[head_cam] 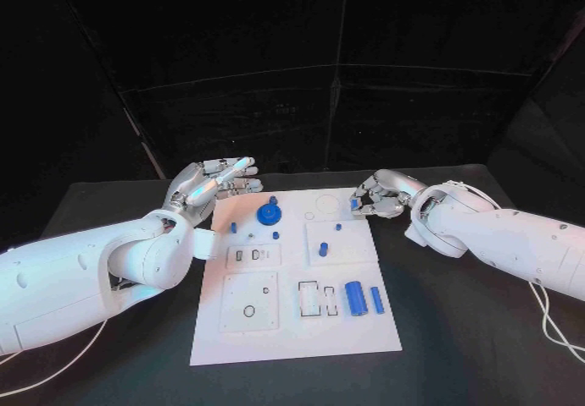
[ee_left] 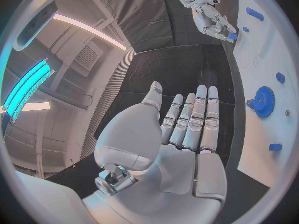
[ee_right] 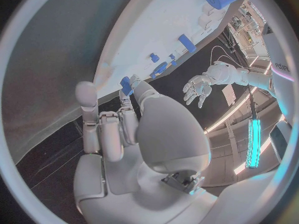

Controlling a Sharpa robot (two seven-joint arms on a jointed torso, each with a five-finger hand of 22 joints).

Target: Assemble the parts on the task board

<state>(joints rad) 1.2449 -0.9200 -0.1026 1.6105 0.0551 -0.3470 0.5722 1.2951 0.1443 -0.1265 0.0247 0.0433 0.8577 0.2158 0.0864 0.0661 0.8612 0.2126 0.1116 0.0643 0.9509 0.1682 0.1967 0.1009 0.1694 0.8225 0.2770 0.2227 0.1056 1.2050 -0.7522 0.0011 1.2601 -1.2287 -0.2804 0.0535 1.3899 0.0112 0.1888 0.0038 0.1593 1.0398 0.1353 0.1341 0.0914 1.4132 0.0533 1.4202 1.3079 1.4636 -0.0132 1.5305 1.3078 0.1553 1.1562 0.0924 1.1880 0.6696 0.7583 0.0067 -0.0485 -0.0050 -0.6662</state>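
Note:
The white task board [head_cam: 292, 338] lies in the middle of the black table. On it are a blue gear [head_cam: 270, 213], several small blue pegs [head_cam: 233, 227], a blue oval piece [head_cam: 323, 249] and two blue cylinders [head_cam: 355, 298] side by side. My left hand [head_cam: 220, 182] hovers at the board's far left corner, fingers straight and apart, holding nothing; the left wrist view shows this hand [ee_left: 181, 134] beside the gear [ee_left: 264, 101]. My right hand [head_cam: 380, 196] is at the far right corner, pinching a small blue part [head_cam: 355, 203] at its fingertips. In the right wrist view that part [ee_right: 126, 84] sits against the board's edge [ee_right: 156, 30].
Black table [head_cam: 475, 338] surrounds the board on all sides. Rectangular recesses and a white inset plate [head_cam: 250, 300] take up the board's near half. A cable [head_cam: 554, 326] trails from my right arm over the table.

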